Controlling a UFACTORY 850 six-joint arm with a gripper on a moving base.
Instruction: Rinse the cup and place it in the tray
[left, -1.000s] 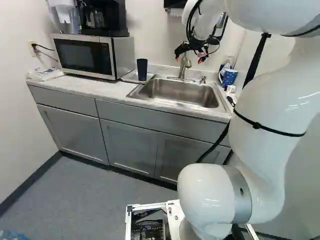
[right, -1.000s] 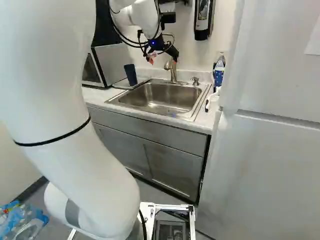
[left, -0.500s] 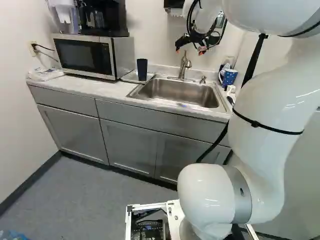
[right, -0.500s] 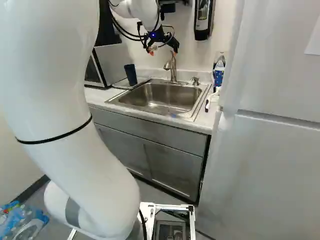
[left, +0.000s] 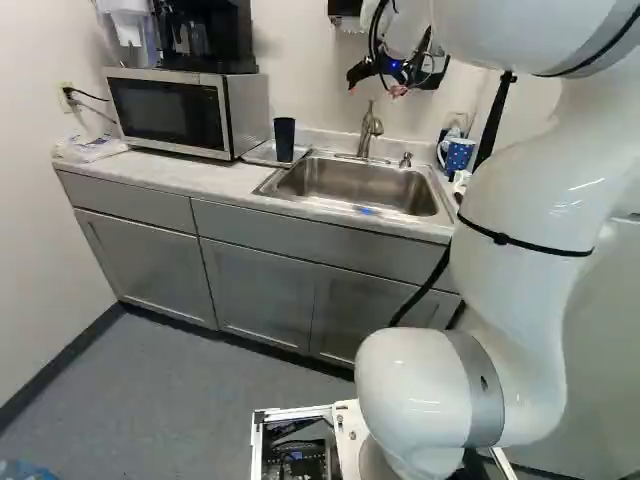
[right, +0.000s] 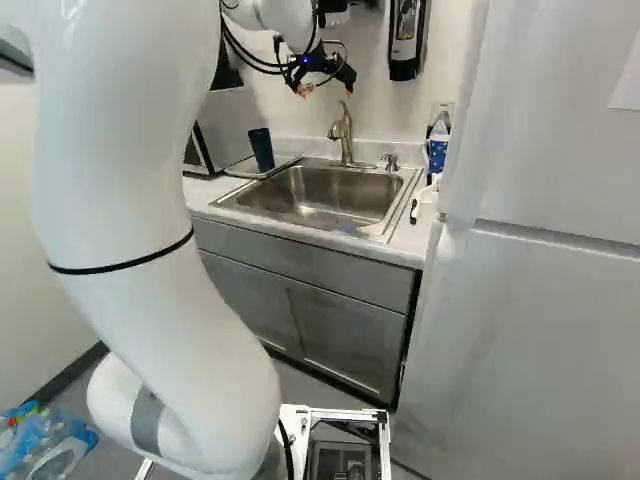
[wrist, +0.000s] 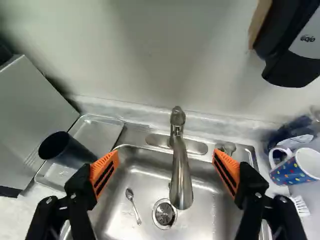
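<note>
The cup is dark, smooth and tapered, wider at its open mouth than at its base; its inside is too dark to make out. It stands upright on the tray, toward the near end. The tray, shallow and silvery-grey with a low raised rim, lies flat on the tabletop, just left of the sink.

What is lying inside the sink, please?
In the sink, a spoon lies beside the drain. The faucet and the gripper cover parts of the bottom, so anything behind them cannot be seen.
</note>
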